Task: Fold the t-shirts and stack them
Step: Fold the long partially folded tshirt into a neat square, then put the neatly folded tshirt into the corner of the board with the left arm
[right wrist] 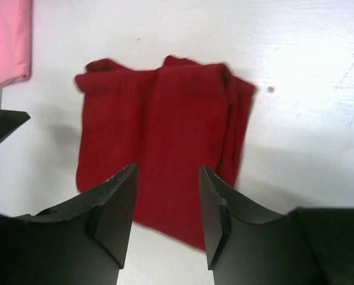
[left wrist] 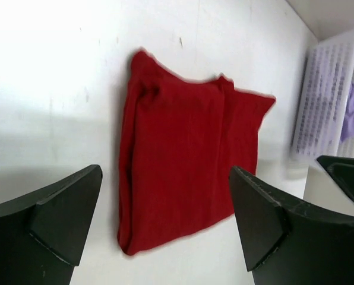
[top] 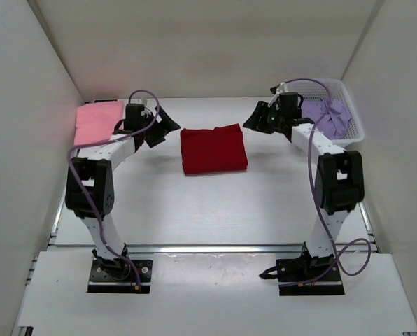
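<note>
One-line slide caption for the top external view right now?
Folded dark red t-shirt lies mid-table between left gripper and right gripper, both open; pink t-shirt far left, lavender t-shirt in white basket.

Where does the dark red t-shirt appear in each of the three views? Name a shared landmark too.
Top external: the dark red t-shirt lies folded just above the picture's centre.
Left wrist: it fills the centre.
Right wrist: it is at the centre, reaching the lower half.
Landmark: the white basket links top and left wrist; the pink t-shirt links top and right wrist.
</note>
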